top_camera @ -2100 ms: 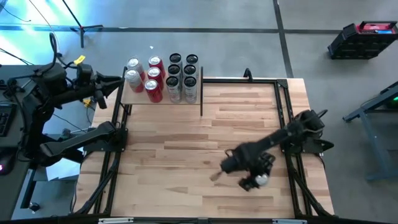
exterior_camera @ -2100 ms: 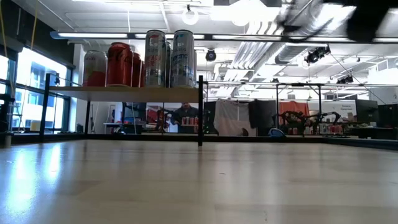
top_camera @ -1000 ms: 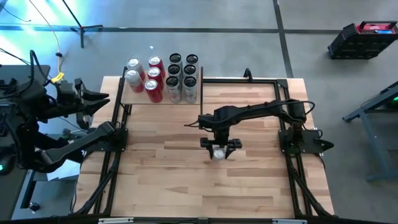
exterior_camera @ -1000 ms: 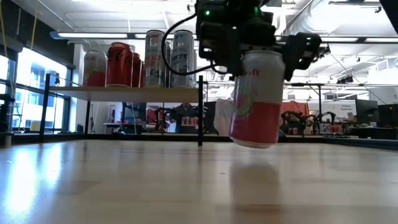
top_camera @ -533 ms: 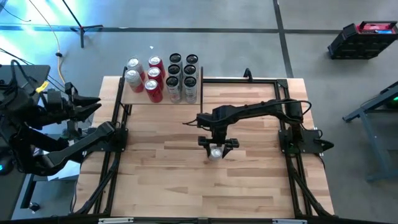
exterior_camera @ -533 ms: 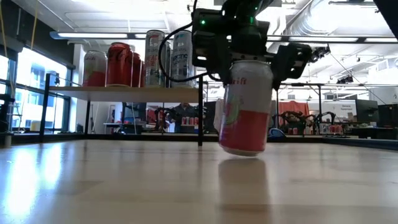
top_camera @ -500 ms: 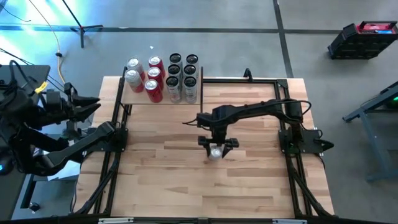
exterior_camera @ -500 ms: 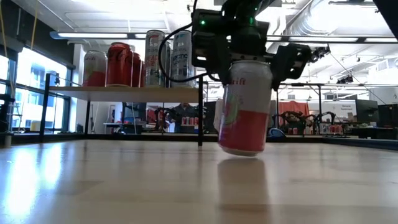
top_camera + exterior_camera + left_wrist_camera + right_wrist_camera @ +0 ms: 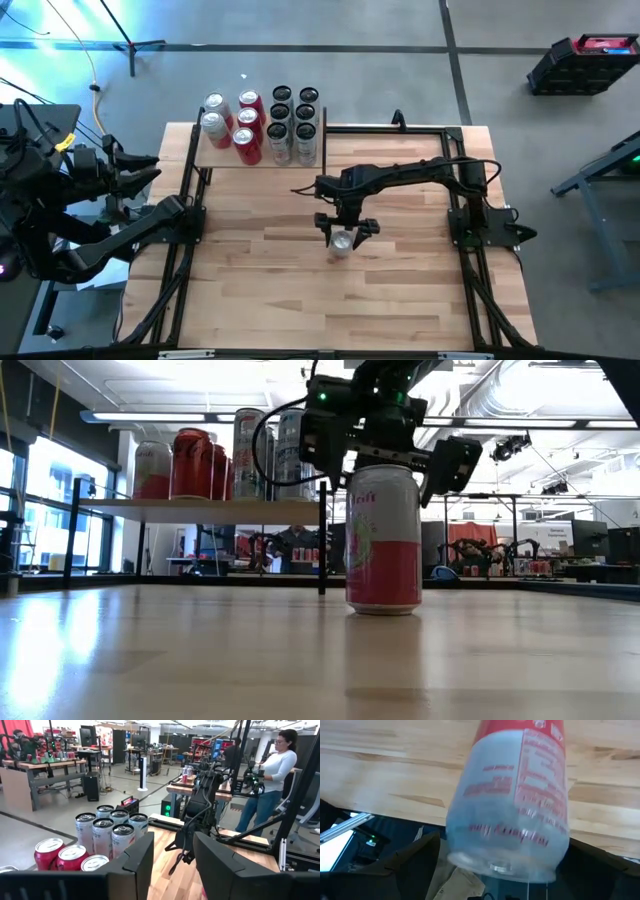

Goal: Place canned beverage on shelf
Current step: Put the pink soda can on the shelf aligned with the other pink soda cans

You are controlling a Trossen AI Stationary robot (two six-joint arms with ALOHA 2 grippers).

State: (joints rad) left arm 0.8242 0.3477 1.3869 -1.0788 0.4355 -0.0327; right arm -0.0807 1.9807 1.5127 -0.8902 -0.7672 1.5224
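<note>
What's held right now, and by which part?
Nothing: the right gripper is open above the pink can standing on the tabletop; the left gripper is empty.

Right gripper (image 9: 343, 228) over upright can (image 9: 342, 243), mid-table (image 9: 400, 290).

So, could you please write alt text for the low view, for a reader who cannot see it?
A pink and white can stands upright on the wooden tabletop, with the right gripper open just above it. Behind, to the picture's left, a raised shelf holds red and silver cans.
</note>
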